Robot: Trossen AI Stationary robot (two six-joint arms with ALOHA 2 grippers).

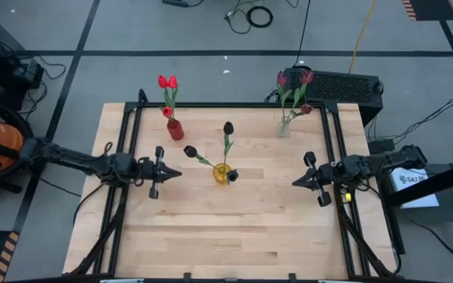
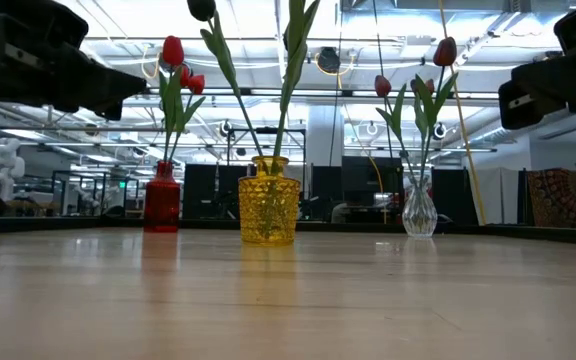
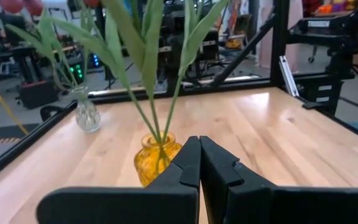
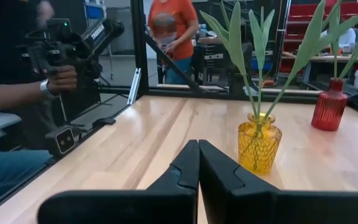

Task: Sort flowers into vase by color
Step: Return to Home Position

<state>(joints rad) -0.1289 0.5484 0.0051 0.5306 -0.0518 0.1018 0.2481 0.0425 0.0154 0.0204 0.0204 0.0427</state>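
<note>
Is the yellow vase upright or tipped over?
Upright. In the low view the yellow vase stands flat on its base, and stems rise from its mouth.

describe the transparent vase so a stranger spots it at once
On the wooden table, look to the top corner of the high view on the right arm's side. The transparent vase there holds dark red tulips; its neighbours are a red vase and a yellow vase.

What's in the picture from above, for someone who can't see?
On a table, a red vase holds red flowers, a yellow vase black flowers, a clear vase dark red flowers. The left gripper and right gripper sit shut alongside.
</note>
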